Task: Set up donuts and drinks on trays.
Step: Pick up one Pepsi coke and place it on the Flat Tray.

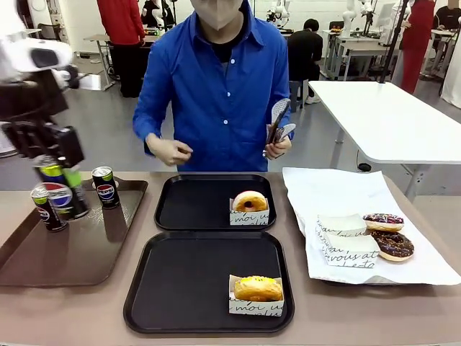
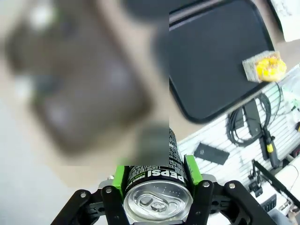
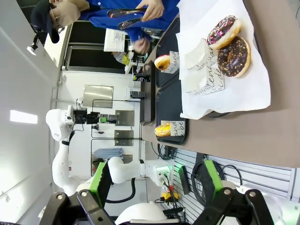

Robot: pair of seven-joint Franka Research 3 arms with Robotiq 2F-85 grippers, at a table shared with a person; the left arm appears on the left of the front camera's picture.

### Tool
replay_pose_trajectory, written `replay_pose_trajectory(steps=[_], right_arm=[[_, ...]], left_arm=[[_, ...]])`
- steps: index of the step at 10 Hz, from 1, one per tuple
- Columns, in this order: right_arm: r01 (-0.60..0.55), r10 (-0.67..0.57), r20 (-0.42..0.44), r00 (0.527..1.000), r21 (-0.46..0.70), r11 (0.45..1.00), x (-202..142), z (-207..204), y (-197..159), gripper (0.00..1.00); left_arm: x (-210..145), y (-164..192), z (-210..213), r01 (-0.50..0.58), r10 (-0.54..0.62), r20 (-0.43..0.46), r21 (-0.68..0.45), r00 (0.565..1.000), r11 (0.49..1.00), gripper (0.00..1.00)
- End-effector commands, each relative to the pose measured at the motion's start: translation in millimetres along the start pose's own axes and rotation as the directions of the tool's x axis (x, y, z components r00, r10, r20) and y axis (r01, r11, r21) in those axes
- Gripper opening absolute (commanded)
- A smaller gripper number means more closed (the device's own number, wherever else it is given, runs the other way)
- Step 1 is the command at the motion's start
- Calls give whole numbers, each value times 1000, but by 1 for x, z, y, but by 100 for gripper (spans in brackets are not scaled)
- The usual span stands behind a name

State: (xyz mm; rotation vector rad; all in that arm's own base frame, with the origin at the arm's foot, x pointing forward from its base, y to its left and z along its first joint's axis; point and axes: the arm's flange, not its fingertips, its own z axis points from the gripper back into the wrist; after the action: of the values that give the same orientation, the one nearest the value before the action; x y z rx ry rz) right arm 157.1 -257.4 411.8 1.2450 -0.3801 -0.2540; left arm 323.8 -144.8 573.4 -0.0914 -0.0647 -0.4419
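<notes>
My left gripper is shut on a black Pepsi can, held slightly tilted over the brown tray. In the left wrist view the green pads clamp the can just below its silver top. Two more cans stand on the brown tray. Each black tray holds one sleeved donut: the far tray has its pale pink-glazed donut at the right side, the near tray has its yellow donut at the front right. My right gripper is open and empty, off the table's edge.
White paper at the right carries two chocolate donuts and spare sleeves. The person in a blue shirt stands at the far side holding tongs. Cables and tools lie below the table's near edge.
</notes>
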Motion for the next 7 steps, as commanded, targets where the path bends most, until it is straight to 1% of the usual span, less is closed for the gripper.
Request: replay_pose_trajectory(steps=[1,2,3,4,5,6,7], right_arm=[[-14,13,3,1000,13,1000,-1,1,1,100],[-14,13,3,1000,13,1000,-1,1,1,100],[-14,13,3,1000,13,1000,-1,1,1,100],[-14,13,3,1000,13,1000,-1,1,1,100],[-14,13,3,1000,13,1000,-1,1,1,100],[-14,13,3,1000,13,1000,-1,1,1,100],[-14,13,3,1000,13,1000,-1,1,1,100]], left_arm=[[52,-30,-18,-27,23,67,64,997,998,58],[87,-39,-35,-34,27,62,109,998,993,58],[122,-44,-54,-40,38,22,104,999,994,58],[149,-50,-70,-44,43,16,107,999,993,58],[170,-60,-86,-47,44,22,127,999,991,58],[184,-69,-99,-59,50,54,187,997,981,58],[200,-68,-110,-70,60,58,188,997,980,58]])
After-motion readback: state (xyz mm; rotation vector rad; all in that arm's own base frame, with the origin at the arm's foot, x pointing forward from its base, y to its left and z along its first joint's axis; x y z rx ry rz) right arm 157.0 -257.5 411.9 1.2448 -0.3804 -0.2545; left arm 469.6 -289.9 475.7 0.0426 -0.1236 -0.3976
